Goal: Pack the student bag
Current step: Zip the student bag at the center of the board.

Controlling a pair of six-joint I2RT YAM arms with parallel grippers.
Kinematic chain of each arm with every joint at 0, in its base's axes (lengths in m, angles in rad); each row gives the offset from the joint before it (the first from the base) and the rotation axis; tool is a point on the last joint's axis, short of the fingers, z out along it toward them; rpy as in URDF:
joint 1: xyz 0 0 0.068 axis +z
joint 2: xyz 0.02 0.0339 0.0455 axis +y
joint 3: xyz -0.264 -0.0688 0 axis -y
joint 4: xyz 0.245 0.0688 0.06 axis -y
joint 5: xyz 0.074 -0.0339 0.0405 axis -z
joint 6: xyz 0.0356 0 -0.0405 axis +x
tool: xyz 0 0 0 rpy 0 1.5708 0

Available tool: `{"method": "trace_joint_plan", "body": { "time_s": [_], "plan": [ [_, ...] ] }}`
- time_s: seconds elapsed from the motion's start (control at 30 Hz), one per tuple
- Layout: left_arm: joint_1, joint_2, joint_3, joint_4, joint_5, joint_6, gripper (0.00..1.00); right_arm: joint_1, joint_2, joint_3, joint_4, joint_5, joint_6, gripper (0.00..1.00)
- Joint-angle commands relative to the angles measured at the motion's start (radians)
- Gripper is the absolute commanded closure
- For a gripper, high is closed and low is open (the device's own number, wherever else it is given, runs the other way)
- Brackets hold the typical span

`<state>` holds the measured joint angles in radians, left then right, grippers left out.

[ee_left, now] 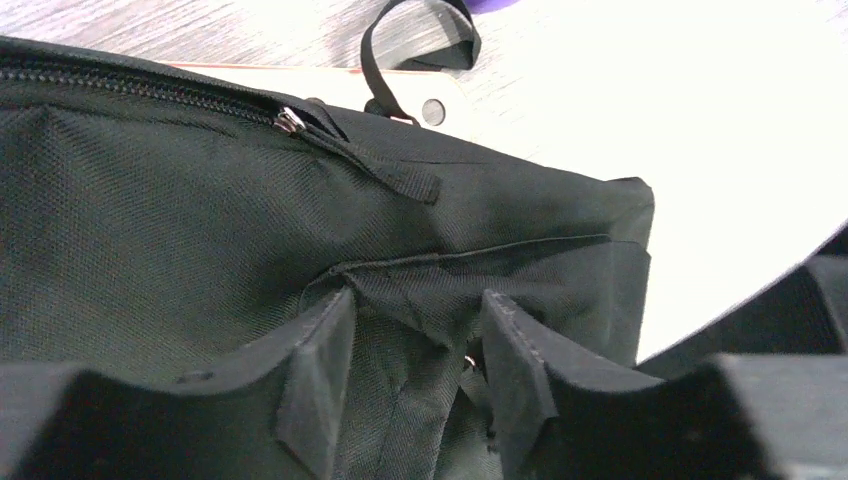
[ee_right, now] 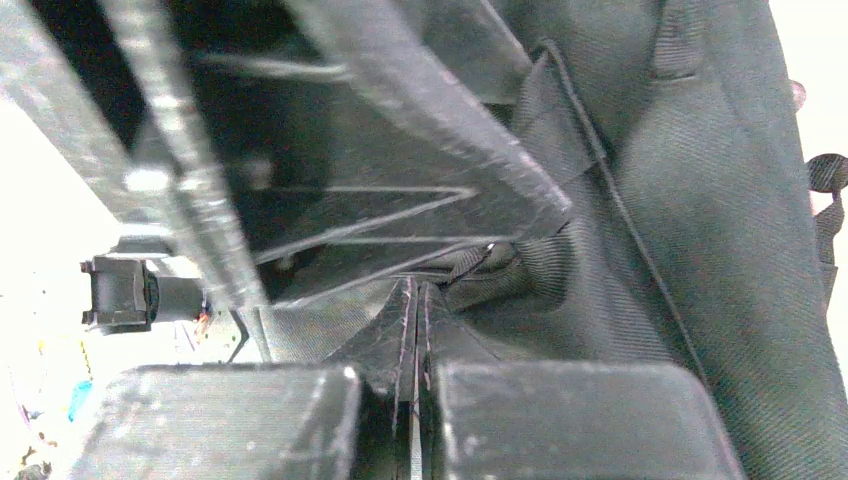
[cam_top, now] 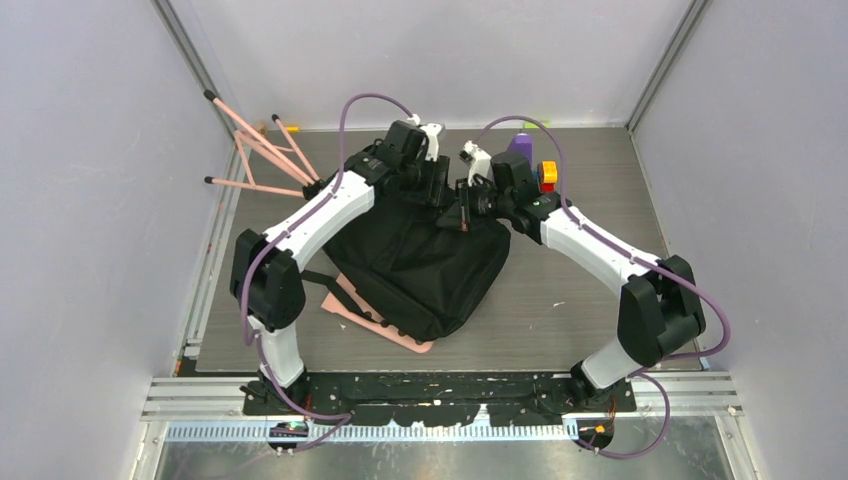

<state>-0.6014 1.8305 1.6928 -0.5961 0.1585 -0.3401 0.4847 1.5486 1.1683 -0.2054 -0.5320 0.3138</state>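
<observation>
Top view: backpack (cam_top: 420, 265) lies mid-table, partly on a pink board (cam_top: 400, 335). Both arms reach to its far edge. Left gripper (cam_top: 428, 185) and right gripper (cam_top: 468, 205) sit close together there, over the zip end. Purple bottle (cam_top: 520, 148) and orange block (cam_top: 547, 175) stand behind the right arm, and pink rods (cam_top: 265, 155) lie far left. None of it is in the bag yet.

Left wrist view: jaws stand apart, fingers (ee_left: 315, 385) straddling a ridge of black fabric without clamping it. Zip slider (ee_left: 288, 121) sits up left; the zip teeth left of it look closed. A strap loop (ee_left: 420, 40) lies beyond.

Right wrist view: fingers (ee_right: 395, 345) are clenched tight, tips meeting at a fabric fold. They probably nip a thin edge or pull tab, but I can't tell which.

Step, my guess: opening the bag mouth. To do it well, left should close on the ridge to anchor the bag, then right should pull along the zip line, not upward, or the bag will drag across the board.

Writing: no brand, label or text readable in any view.
</observation>
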Motion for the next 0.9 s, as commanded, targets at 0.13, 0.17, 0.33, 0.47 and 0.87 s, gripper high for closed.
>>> {"method": "trace_joint_plan", "body": {
  "time_s": [0.13,0.17,0.33,0.47,0.87],
  "plan": [
    [-0.008,0.063,0.051,-0.034,0.014,0.009,0.74,0.042,-0.075,-0.079,0.130,0.027,0.109,0.99],
    [-0.009,0.064,0.049,-0.029,0.013,0.009,0.80,0.052,-0.079,-0.086,0.146,0.030,0.125,0.99],
    [-0.014,0.030,0.015,0.033,-0.010,-0.004,1.00,0.097,-0.110,-0.163,0.225,0.056,0.192,0.99],
    [-0.013,0.005,0.012,0.074,-0.026,-0.018,1.00,0.142,-0.128,-0.220,0.288,0.071,0.248,0.99],
    [0.003,0.017,0.090,0.109,-0.047,-0.035,1.00,0.337,-0.180,-0.249,0.318,0.163,0.325,0.99]
  ]
}}
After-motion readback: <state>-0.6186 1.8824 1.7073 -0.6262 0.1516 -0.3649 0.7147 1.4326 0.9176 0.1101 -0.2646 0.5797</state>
